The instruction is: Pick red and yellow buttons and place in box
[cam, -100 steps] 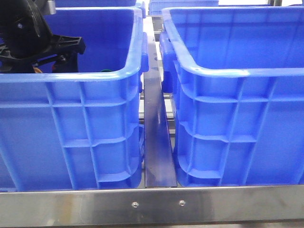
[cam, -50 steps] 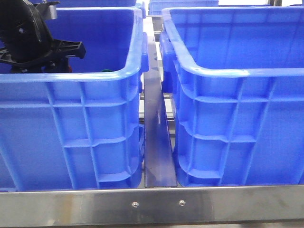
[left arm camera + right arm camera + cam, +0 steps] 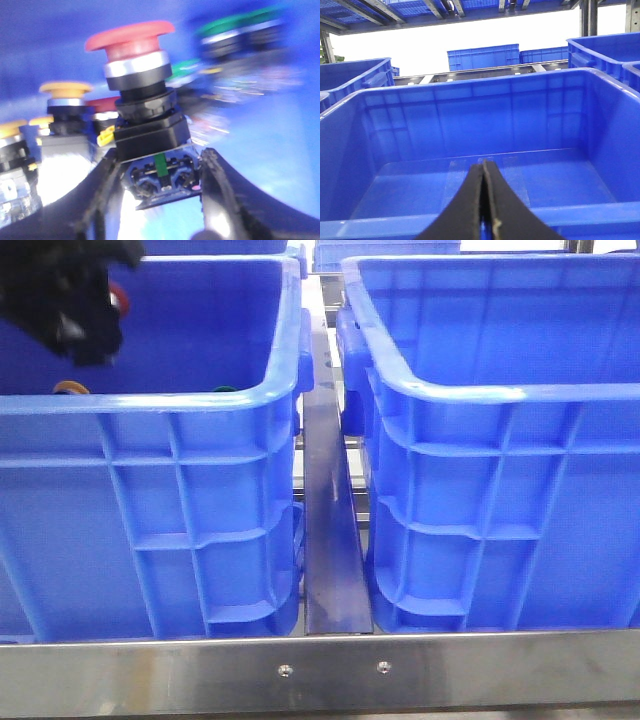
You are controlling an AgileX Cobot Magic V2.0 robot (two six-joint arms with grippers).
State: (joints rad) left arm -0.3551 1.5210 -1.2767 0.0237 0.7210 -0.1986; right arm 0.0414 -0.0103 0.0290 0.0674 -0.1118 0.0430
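A: Location of the red domed plastic push-button [image 3: 131,40]?

B: Clamped by its black square body between the two black fingers of the left gripper [image 3: 161,182], cap upward. The front view shows the left gripper [image 3: 75,300] blurred, high over the far left part of the left bright-blue ribbed plastic crate [image 3: 200,500], a red spot beside it.

A: Surrounding items?

B: In that crate, behind the held button: an orange-yellow domed push-button [image 3: 65,90], further yellow caps beside it, a second red cap [image 3: 105,104], and blurred green-capped buttons [image 3: 235,30]. The crate's near rim hides most of them in the front view; only a yellow edge [image 3: 70,388] and a green edge [image 3: 222,390] show above it.

A: The other arm?

B: The right gripper [image 3: 483,200] has its black fingers pressed together, holding nothing, above the right bright-blue plastic crate [image 3: 470,125]. A steel rail [image 3: 330,540] separates the two crates.
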